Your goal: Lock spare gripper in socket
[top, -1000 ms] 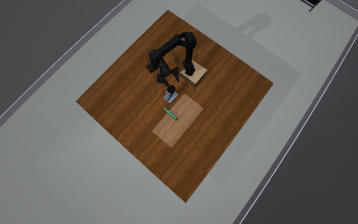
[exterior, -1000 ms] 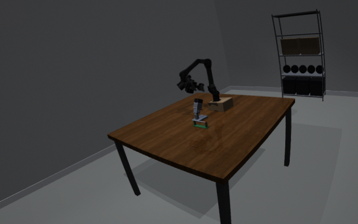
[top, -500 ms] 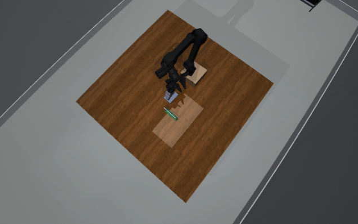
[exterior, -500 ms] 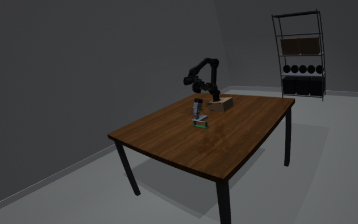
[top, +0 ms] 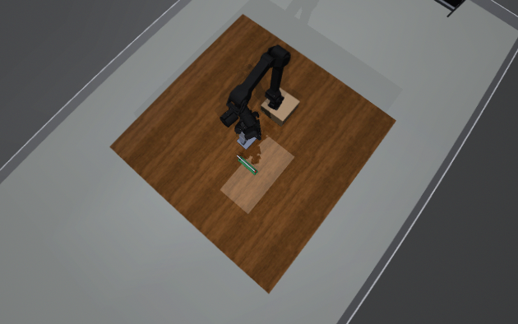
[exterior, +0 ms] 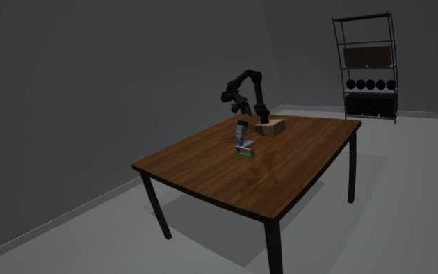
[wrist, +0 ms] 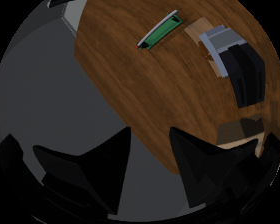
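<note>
My gripper point(exterior: 249, 115) point(wrist: 150, 131) is open with nothing between its partly spread fingers, above the table and clear of the parts. A blue-grey mount point(top: 246, 144) point(exterior: 249, 144) point(wrist: 214, 54) stands on the table. The dark-topped spare gripper point(exterior: 242, 123) point(wrist: 247, 75) stands upright at the mount; the arm covers it in the top view. Whether its spigot is fully seated is too small to tell. The silver pin point(top: 246, 164) point(exterior: 243, 148) point(wrist: 157, 27), with a red end, lies along the top of a green bracket point(exterior: 245, 154) point(wrist: 164, 34) beside the mount.
The arm's base stands on a pale wooden block point(top: 287, 108) point(exterior: 276, 128) behind the mount. A pale rectangle point(top: 259, 185) of reflected light lies on the wooden table point(top: 177, 148) point(exterior: 198, 167). A shelf rack point(exterior: 366, 43) stands far behind.
</note>
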Tool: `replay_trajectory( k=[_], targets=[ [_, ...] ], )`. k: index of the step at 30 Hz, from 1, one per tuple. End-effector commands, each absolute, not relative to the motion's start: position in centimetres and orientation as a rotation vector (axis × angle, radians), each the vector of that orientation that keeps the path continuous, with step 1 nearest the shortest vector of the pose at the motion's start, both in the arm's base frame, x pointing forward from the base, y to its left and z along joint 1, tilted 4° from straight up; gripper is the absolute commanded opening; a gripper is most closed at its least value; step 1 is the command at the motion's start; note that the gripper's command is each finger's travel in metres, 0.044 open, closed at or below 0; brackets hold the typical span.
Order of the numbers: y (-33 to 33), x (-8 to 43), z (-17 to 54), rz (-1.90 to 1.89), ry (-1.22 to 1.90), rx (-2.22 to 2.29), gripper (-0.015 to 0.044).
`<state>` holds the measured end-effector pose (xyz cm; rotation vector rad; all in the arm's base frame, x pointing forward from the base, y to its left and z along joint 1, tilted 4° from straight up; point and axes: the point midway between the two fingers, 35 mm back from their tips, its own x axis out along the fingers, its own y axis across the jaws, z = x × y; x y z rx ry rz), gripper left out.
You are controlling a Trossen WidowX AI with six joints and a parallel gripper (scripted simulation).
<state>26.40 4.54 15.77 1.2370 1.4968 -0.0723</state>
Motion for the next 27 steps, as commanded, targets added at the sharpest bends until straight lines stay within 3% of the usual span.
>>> replay_trajectory(
  k=[1,23,27],
  targets=[
    [4.1,31.9,12.8,0.259,1.556,0.263,0.018],
    [5.4,40.7,9.1,0.913,1.529,-1.257,0.018],
    [5.4,40.8,9.0,0.928,1.527,-1.287,0.018]
  ],
)
